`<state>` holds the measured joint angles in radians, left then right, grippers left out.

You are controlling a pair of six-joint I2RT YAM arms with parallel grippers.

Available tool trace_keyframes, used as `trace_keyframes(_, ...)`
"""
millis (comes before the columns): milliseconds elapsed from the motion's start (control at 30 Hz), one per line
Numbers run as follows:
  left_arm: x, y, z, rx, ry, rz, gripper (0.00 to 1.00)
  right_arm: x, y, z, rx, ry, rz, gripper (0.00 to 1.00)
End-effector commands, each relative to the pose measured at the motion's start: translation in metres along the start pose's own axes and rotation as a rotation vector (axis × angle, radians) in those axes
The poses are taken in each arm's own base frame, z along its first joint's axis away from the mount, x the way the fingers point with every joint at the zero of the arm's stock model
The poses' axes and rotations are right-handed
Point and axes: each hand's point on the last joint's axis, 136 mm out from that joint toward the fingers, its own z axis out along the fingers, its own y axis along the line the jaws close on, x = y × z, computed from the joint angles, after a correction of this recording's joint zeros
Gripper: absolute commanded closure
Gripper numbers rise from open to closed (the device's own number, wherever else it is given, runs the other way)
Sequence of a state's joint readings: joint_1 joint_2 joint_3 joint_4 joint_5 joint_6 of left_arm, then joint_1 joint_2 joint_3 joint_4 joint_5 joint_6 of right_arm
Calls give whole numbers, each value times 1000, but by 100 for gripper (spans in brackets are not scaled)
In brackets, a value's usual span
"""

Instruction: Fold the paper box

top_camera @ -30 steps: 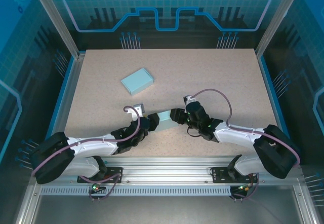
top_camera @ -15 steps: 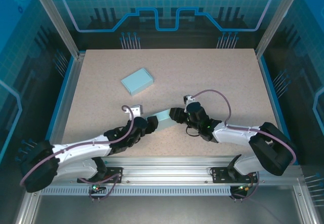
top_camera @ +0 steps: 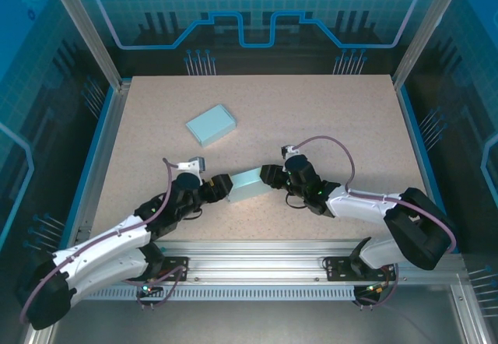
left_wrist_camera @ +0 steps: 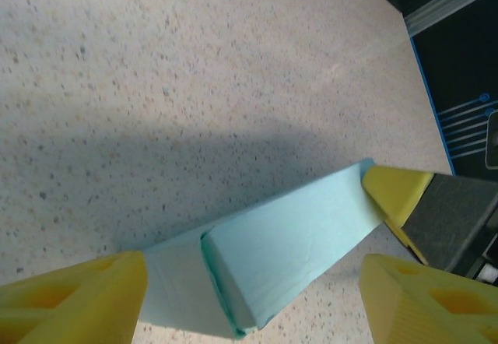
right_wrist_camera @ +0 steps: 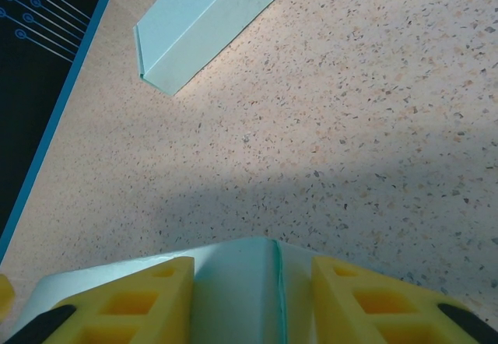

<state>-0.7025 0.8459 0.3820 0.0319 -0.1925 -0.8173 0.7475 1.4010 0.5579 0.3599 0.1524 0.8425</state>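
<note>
- Together near the middle of the table's (top_camera: pixel 350 110) front edge, two grippers meet a pale teal paper box (top_camera: pixel 247 184) from opposite ends.
- Right gripper (right_wrist_camera: pixel 249 282) is closed on the box's right end, with a yellow finger (right_wrist_camera: pixel 117 305) pressed to each side.
- Left gripper (left_wrist_camera: pixel 249 282) stands wide around the left end; one finger touches the box, the other hangs clear of it.
- Both arms stretch low and inward from the front corners, forearms nearly flat over the surface.
- Second box (top_camera: pixel 211 124), closed, lies well apart toward the left edge, about halfway back.
- Whether the paper box's underside rests on the table cannot be told; both wrist views cut off its near parts.
</note>
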Motion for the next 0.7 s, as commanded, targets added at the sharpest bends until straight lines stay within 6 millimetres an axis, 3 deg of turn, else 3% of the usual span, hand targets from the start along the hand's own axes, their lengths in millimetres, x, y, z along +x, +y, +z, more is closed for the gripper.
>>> trace_keyframes(0,16,2,3,46,73,-47,28,96,-101,-19,365,334,-45,59)
trace_keyframes(200,30,18,16,27,117,-71,31,97,-101,-19,367,339,-45,59)
trace_keyframes(367,41,35,25,1,141,-111,40,98,-102,-19,371,341,-44,60)
trace_keyframes(533,56,48,24,-11,178,-156,71,100,-102,-19,368,345,-42,64)
trace_keyframes(667,65,59,19,-23,186,-178,85,100,-98,-16,344,348,-44,66)
